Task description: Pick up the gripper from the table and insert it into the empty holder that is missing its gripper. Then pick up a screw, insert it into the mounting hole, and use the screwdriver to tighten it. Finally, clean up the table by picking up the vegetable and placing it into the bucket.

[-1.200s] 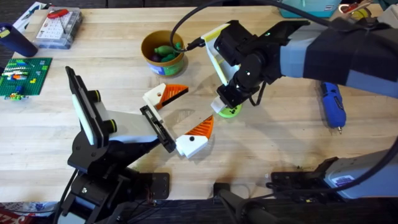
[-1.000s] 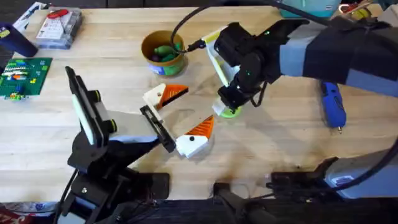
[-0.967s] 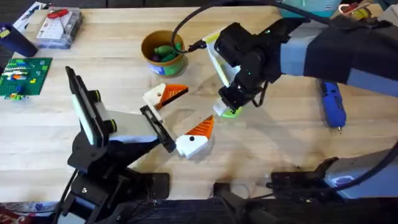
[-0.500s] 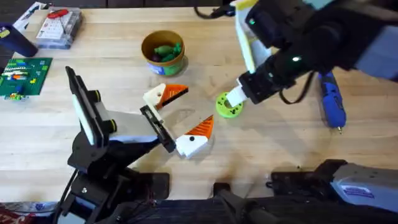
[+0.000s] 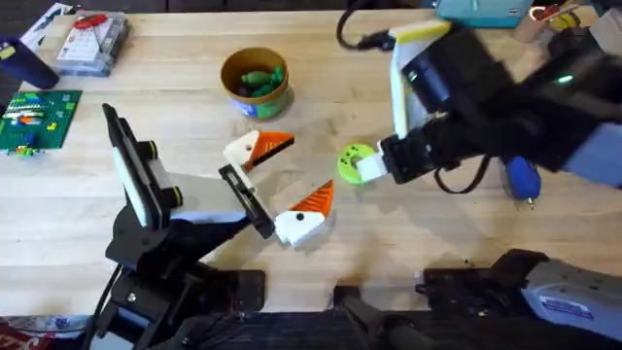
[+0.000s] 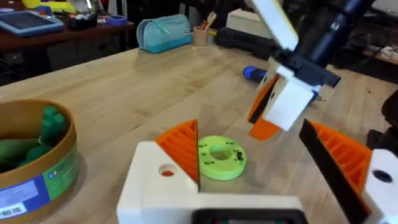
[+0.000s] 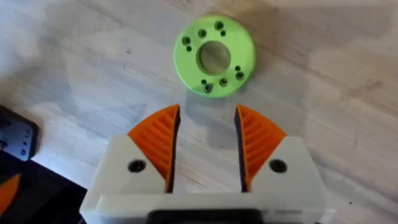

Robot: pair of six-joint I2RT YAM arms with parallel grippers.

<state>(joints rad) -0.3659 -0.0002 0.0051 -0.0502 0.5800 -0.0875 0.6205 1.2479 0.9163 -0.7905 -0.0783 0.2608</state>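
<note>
The lime-green ring [image 5: 353,161] lies flat on the table, holes around its rim. The ochre bucket [image 5: 254,80] sits up-left of it with dark green pieces inside. The blue screwdriver [image 5: 521,179] lies well to the ring's right, mostly hidden.

- Worktop [image 5: 194,107]: pale wood, matt, fine grain.
- Ring [image 7: 214,56] just beyond the right claw [image 7: 205,146]: matt lime-green plastic, smooth.
- Claw fingers [image 7: 155,144]: white plastic with orange ribbed pads.
- Bucket [image 5: 255,81]: ochre, slightly glossy.
</note>
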